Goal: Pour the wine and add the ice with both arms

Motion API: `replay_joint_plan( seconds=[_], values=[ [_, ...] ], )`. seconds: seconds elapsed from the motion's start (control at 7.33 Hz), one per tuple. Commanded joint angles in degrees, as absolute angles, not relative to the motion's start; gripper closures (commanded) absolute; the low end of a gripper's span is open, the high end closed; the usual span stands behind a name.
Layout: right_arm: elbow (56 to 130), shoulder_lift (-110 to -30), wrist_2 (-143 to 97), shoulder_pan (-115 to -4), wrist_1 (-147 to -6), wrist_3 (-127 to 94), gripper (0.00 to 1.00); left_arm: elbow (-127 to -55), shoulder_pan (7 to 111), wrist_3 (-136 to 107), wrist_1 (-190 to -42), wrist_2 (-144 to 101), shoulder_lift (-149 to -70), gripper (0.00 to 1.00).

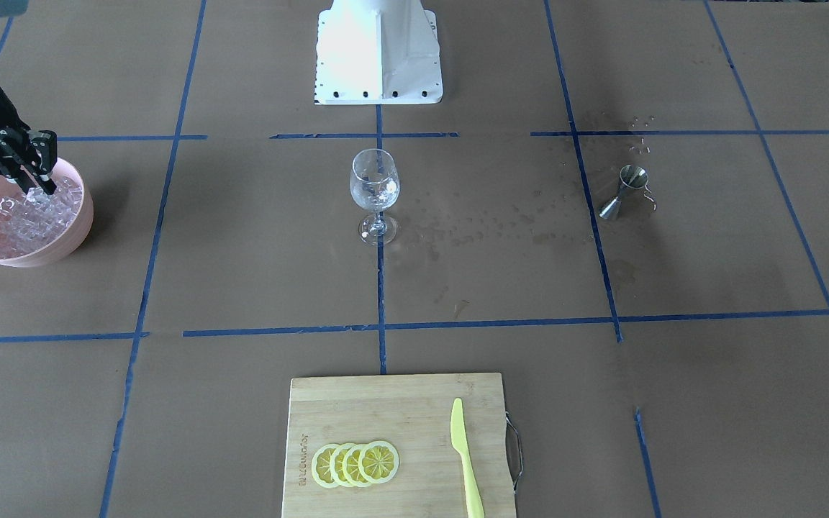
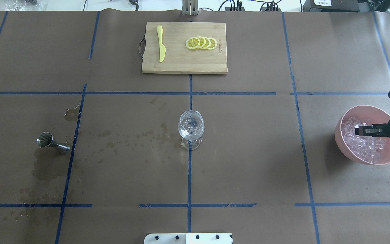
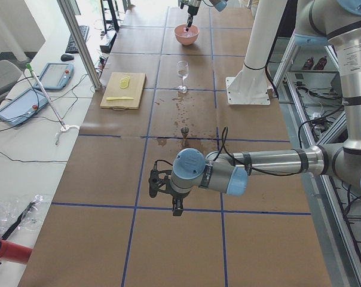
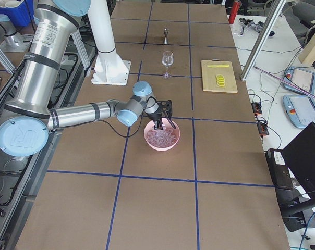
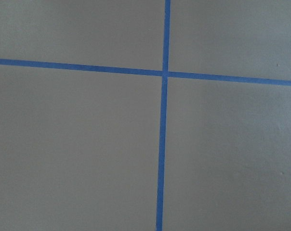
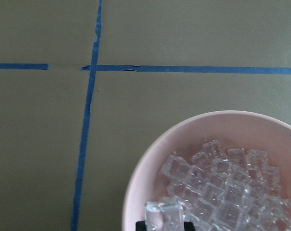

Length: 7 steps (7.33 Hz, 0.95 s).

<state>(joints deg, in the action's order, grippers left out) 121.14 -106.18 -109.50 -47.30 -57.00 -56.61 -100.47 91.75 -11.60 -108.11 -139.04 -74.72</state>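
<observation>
A pink bowl (image 2: 347, 118) heaped with small clear ice cubes (image 2: 364, 145) stands at the table's right end. My right gripper (image 2: 361, 129) reaches into the bowl from above, shut on one ice cube (image 6: 165, 211) that sits raised over the heap. It also shows in the front view (image 1: 34, 185) and the right side view (image 4: 158, 125). The wine glass (image 2: 191, 127) stands upright at the table's middle, with something clear glinting low in its bowl. My left gripper (image 3: 165, 192) hangs over bare paper near the left end, and it is wide open.
A steel jigger (image 2: 47, 140) stands left of the glass, with wet spots (image 2: 120, 142) on the brown paper between them. A wooden cutting board (image 2: 181, 61) with lemon slices (image 2: 201, 43) and a yellow knife (image 2: 161, 44) lies at the far edge. The white robot base (image 1: 378, 54) is at the near edge.
</observation>
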Motion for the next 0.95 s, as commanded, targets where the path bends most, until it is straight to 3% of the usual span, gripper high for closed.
replay_joint_plan(
  seconds=[0.0, 0.55, 0.82],
  values=[
    [127.42, -93.76, -111.18, -46.86, -73.92, -56.6, 1.0, -100.63, 91.76, -11.51, -108.02, -139.13, -74.79, 0.0],
    [128.41, -59.49, -109.78, -39.83, -112.85, -57.83, 1.0, -100.64, 91.58, -11.43, -108.1, -139.13, -74.88, 0.0],
    [126.67, -53.73, -102.08, -31.68, -114.34, -63.7, 1.0, -100.9, 91.58, -11.43, -108.1, -139.13, -74.88, 0.0]
  ],
)
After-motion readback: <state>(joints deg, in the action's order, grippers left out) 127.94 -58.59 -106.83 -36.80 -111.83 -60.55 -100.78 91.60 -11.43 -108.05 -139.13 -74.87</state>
